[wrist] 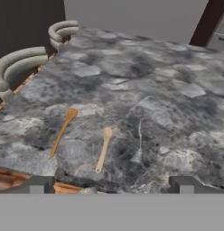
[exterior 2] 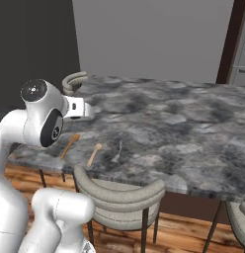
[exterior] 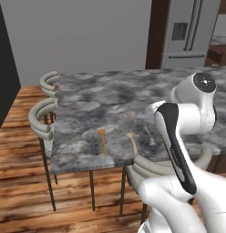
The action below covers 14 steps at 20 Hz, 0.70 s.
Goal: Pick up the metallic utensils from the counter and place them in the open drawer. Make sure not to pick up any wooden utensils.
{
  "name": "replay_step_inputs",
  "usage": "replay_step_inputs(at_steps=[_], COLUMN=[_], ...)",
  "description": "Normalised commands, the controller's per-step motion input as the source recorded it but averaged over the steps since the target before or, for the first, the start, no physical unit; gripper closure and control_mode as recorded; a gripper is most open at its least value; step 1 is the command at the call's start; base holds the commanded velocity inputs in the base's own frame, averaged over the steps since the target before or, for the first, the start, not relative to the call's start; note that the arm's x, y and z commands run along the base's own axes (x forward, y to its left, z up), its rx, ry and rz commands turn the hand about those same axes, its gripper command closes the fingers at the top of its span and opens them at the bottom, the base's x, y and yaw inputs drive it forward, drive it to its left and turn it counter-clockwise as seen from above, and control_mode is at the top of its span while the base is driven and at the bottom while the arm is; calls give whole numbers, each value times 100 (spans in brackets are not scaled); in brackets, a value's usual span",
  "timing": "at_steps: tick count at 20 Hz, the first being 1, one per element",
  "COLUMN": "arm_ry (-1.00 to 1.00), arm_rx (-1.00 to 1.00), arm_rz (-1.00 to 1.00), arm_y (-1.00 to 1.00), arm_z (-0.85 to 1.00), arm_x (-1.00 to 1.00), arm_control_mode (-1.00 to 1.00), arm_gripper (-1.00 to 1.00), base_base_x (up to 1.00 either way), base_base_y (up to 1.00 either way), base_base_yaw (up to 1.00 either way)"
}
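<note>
The grey-and-black marbled counter [wrist: 132, 67] stretches ahead of me. Near its front edge lie three small utensils. A slim silver-grey metallic utensil [wrist: 139, 140] [exterior 2: 118, 149] lies rightmost, faint against the stone. Left of it rests a pale tan wooden spoon [wrist: 104, 149] [exterior 2: 94, 154] [exterior: 132, 142], and further left an orange-brown wooden spoon [wrist: 63, 131] [exterior 2: 70, 146] [exterior: 102, 141]. My gripper [wrist: 113, 186] hangs open above the counter's near edge, short of the utensils, with nothing between its fingertips [wrist: 39, 184]. The drawer is open at the far right, beside the fridge.
Curved grey stools stand at the counter's left end [exterior: 43, 114] [exterior: 51, 82] and one is tucked under the front edge [exterior 2: 119, 195]. A steel fridge [exterior: 190, 32] stands behind the far right. Wooden floor lies below the counter's edges.
</note>
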Motion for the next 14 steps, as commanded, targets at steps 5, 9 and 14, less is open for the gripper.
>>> replay_step_inputs(at_steps=[5, 9, 14], arm_ry=[37, 45, 24], arm_rx=[0, 0, 0], arm_rz=[0, -5, -13], arm_y=[-26, -41, -40], arm_z=[-100, -100, -72], arm_x=[67, 67, 59], arm_control_mode=[-100, -100, -100], arm_gripper=[-100, -100, -100], base_base_x=[0, 0, 0], base_base_y=[0, 0, 0], base_base_yaw=[0, 0, 0])
